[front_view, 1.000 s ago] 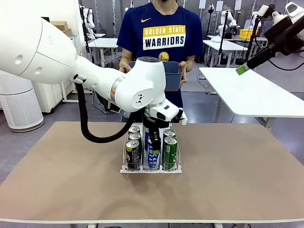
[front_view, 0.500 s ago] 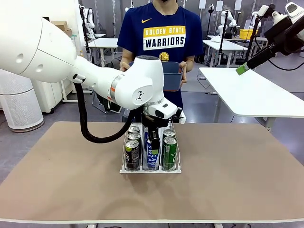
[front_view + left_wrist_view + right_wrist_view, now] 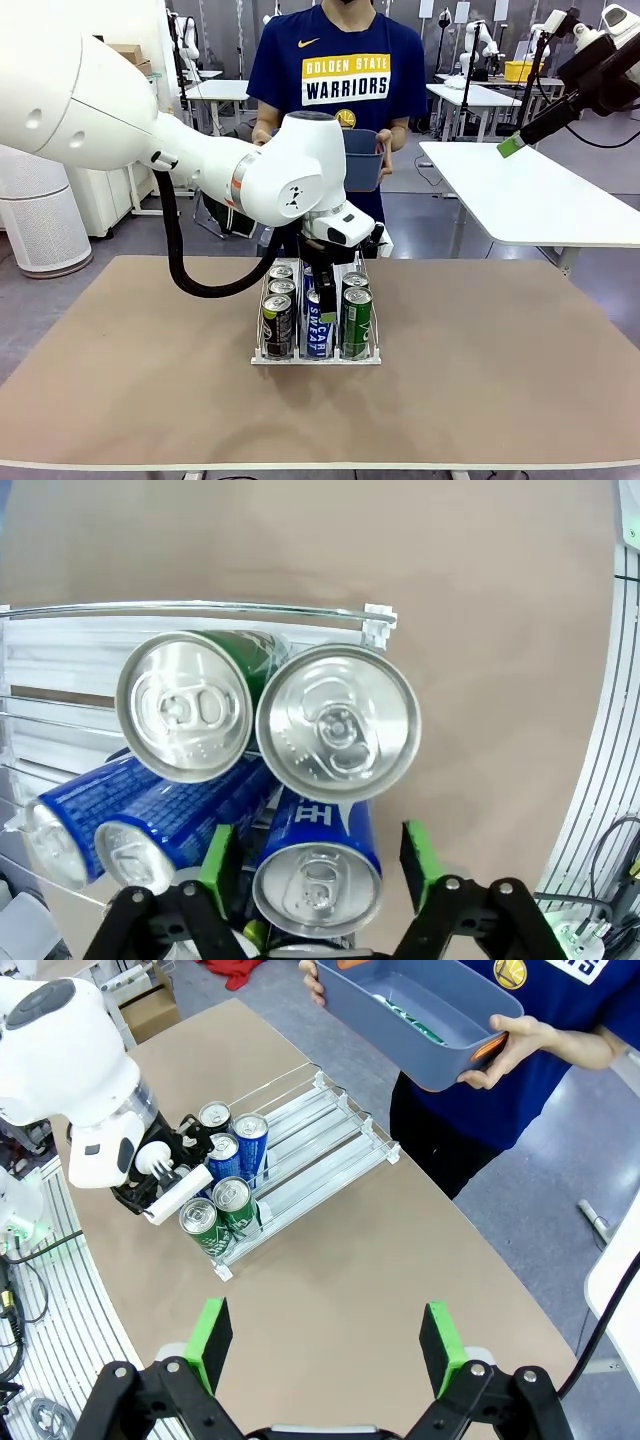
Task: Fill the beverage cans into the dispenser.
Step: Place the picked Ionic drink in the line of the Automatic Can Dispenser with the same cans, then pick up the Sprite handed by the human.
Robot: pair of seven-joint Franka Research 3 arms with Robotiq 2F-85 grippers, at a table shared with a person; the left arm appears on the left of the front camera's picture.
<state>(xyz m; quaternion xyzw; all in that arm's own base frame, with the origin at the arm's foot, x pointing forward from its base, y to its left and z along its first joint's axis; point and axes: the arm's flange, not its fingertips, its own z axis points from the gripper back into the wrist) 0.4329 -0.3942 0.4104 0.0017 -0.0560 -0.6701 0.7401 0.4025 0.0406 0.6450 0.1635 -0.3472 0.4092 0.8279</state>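
Left gripper (image 3: 316,862) is open, its green pads just clear on either side of an upright blue Pocari Sweat can (image 3: 318,880). At its three o'clock, a green can (image 3: 186,706) and a second can (image 3: 338,723) stand one behind the other. All sit in the dispenser (image 3: 300,359) mid-table. Right gripper (image 3: 325,1345) is spread wide and empty, high above. At the dispenser's twelve o'clock, a person holds a blue-grey bin (image 3: 365,160).

left arm (image 3: 290,185) hangs over the near cans (image 3: 357,318) in the rack (image 3: 340,1125); the far lanes are free, and the table (image 3: 500,340) is bare on left and right.
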